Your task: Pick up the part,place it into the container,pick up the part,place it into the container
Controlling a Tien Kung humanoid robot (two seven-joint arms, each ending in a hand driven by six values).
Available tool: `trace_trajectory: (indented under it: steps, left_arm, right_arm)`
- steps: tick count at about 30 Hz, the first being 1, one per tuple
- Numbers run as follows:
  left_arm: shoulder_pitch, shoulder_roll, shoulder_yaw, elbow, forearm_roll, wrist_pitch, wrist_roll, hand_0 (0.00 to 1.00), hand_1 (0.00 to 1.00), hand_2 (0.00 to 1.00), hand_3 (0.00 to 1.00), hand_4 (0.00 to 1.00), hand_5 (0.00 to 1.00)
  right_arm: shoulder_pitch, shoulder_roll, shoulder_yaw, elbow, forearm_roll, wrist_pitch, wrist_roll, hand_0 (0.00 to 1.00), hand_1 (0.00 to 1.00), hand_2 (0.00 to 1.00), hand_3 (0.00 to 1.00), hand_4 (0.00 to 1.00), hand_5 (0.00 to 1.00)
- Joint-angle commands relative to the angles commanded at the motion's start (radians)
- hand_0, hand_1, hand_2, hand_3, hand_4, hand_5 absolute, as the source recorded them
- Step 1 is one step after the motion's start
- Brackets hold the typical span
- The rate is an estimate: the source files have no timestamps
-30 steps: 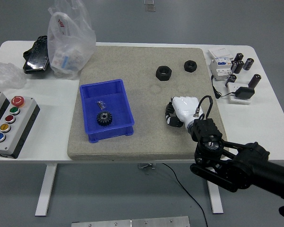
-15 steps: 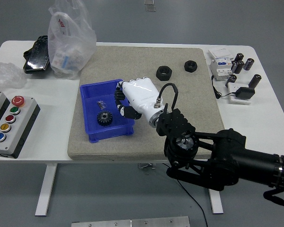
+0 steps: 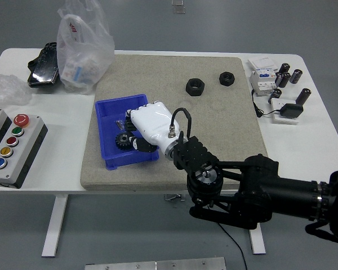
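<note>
My right hand, white with a black arm, hangs over the right half of the blue container on the beige mat. Its fingers curl around a dark part above the container. A black gear lies in the container just left of the hand, and small metal bits lie behind it. Two black nuts sit on the mat at the back right. The left hand does not show.
A plastic bag and a black bundle stand at the back left. A button box sits at the left edge. Electrical parts and black cylinders crowd the back right, off the mat.
My right hand swung left across the mat with the dark part, from the mat's right side to over the blue container, and rose higher.
</note>
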Motion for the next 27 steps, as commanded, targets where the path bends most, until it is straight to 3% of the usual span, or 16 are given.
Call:
trace_trajectory:
  steps: [1, 2, 7, 8, 13, 14, 20, 24, 27]
  left_arm:
    - [0.000, 0.000, -0.001, 0.000, 0.001, 0.000, 0.000, 0.782, 0.740, 0.687, 0.746, 0.823, 0.600]
    - [0.000, 0.000, -0.001, 0.000, 0.002, 0.001, -0.001, 0.783, 0.740, 0.687, 0.745, 0.823, 0.605]
    - [-0.001, 0.000, -0.003, 0.000, 0.004, 0.001, -0.001, 0.783, 0.740, 0.687, 0.745, 0.823, 0.605]
    - [-0.001, 0.000, -0.003, 0.000, 0.005, 0.001, -0.001, 0.783, 0.741, 0.687, 0.741, 0.822, 0.609]
    - [-0.001, 0.000, -0.006, 0.000, 0.008, 0.001, -0.001, 0.783, 0.741, 0.687, 0.741, 0.822, 0.609]
    - [-0.002, 0.000, -0.007, 0.000, 0.008, 0.001, 0.000, 0.782, 0.740, 0.687, 0.740, 0.821, 0.610]
    - [-0.001, 0.000, -0.009, 0.000, 0.012, 0.000, -0.001, 0.781, 0.741, 0.687, 0.740, 0.820, 0.613]
    - [0.000, -0.003, -0.014, 0.000, 0.020, 0.000, 0.001, 0.781, 0.741, 0.687, 0.740, 0.820, 0.613]
    - [0.000, -0.003, -0.012, 0.000, 0.020, -0.001, -0.001, 0.781, 0.740, 0.687, 0.740, 0.817, 0.610]
  right_arm:
    - [0.000, 0.000, -0.001, 0.001, 0.002, 0.005, 0.000, 0.350, 0.586, 0.665, 0.692, 0.414, 0.288]
    - [0.000, 0.001, -0.001, 0.001, 0.003, 0.008, 0.000, 0.359, 0.638, 0.749, 0.748, 0.582, 0.310]
    - [-0.003, 0.001, 0.000, 0.002, 0.006, 0.024, 0.000, 0.359, 0.638, 0.749, 0.748, 0.582, 0.310]
    - [-0.004, 0.001, 0.002, 0.002, 0.005, 0.025, 0.000, 0.359, 0.626, 0.743, 0.774, 0.682, 0.338]
    - [-0.010, 0.000, 0.017, 0.001, -0.005, 0.026, 0.000, 0.359, 0.626, 0.743, 0.774, 0.682, 0.338]
    - [-0.012, 0.000, 0.020, 0.000, -0.008, 0.024, 0.000, 0.363, 0.634, 0.762, 0.825, 0.862, 0.490]
    - [-0.022, -0.002, 0.039, 0.002, -0.020, 0.005, 0.000, 0.363, 0.631, 0.759, 0.826, 0.874, 0.509]
    - [-0.058, -0.024, 0.115, 0.024, -0.052, -0.021, 0.000, 0.363, 0.631, 0.759, 0.826, 0.874, 0.509]
    - [-0.115, -0.065, 0.205, 0.068, -0.064, -0.081, 0.000, 0.357, 0.613, 0.743, 0.811, 0.851, 0.511]
